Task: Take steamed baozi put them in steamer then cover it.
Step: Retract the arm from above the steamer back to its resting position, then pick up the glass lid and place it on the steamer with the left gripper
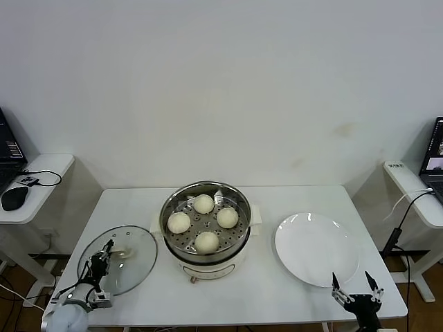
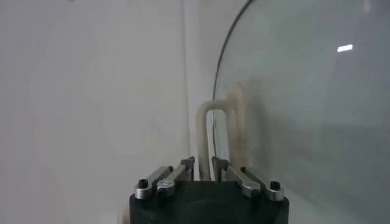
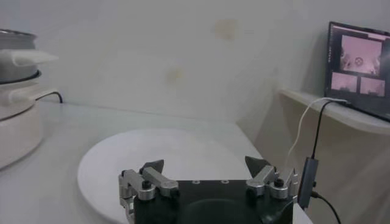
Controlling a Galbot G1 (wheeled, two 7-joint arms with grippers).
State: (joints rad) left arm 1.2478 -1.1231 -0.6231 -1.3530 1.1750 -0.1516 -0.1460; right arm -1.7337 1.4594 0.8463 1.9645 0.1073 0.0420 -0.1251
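Several cream-white steamed baozi (image 1: 203, 203) sit on the perforated tray inside the steel steamer (image 1: 168, 236) at the table's middle. Its glass lid (image 1: 138, 257) lies flat on the table to the steamer's left. My left gripper (image 1: 105, 259) is at the lid's near-left side, shut on the lid's cream handle (image 2: 214, 119), which runs straight between the fingertips (image 2: 187, 164); the glass lid (image 2: 304, 103) fills the space beyond. My right gripper (image 1: 354, 284) hangs open and empty at the front edge of the white plate (image 1: 315, 238).
The white plate (image 3: 170, 149) lies to the steamer's right, with the steamer's white base (image 3: 15, 131) to the plate's left. Side shelves flank the table: a mouse (image 1: 14, 197) on the left one, a laptop (image 3: 358, 70) and cable on the right one.
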